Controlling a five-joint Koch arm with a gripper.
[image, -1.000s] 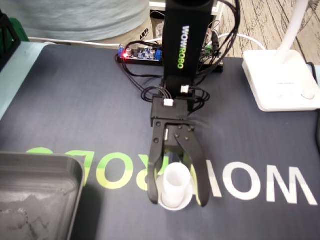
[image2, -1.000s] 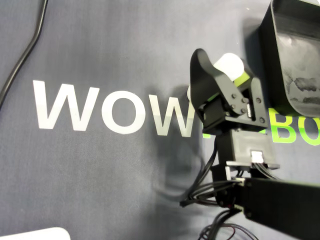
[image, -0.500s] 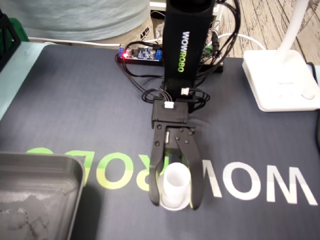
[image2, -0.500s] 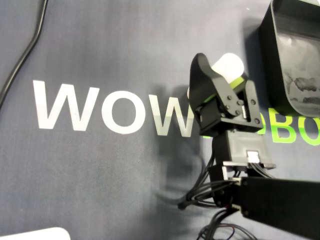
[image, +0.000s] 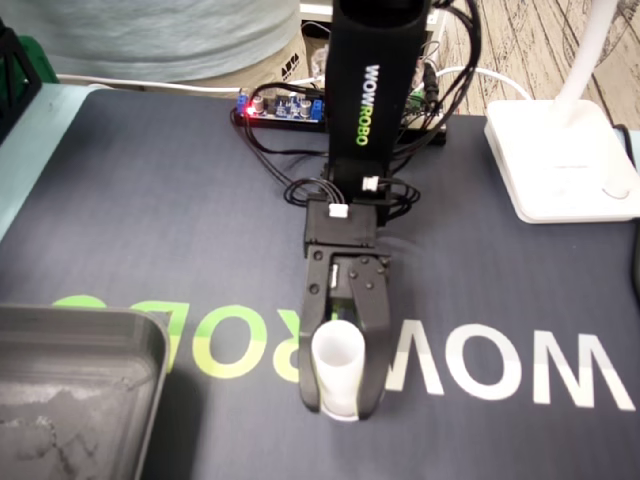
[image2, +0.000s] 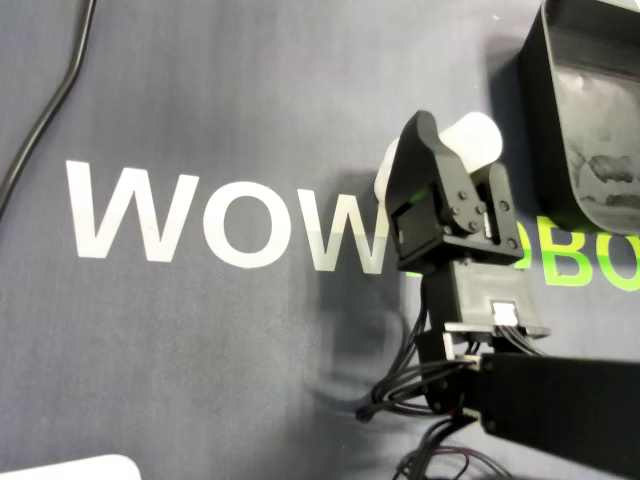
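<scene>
1. Jaws of the pincer (image: 341, 400) press against both sides of the white cup (image: 337, 362), so it is closed on the cup with no gap showing at either side in the fixed view.
2. In the overhead view the pincer (image2: 458, 150) has one black jaw lying across the cup's left side. The white cup (image2: 478, 133) sticks out past the jaw toward the upper right and looks tilted.
3. The cup is a small white cylinder with a wider flange at its foot. Whether that foot touches the surface cannot be told from either view.
4. It sits over the printed lettering of the dark mat (image: 150, 220), where the green letters meet the white ones; the same mat (image2: 200, 100) fills the overhead view.
5. Behind the jaws, the black arm (image: 365, 90) runs back to its base, with thin wires looped at the wrist.
6. A dark grey tray (image: 90, 320) lies at the lower left of the fixed view, apart from the cup. In the overhead view the tray (image2: 535, 90) is near the cup, on its right.
7. Farther off in the fixed view are a circuit board (image: 285, 105) with a red light beside the arm's base and a white lamp base (image: 560, 160) at the mat's right edge.
8. A black cable (image2: 50, 110) curves across the upper left of the overhead view.
</scene>
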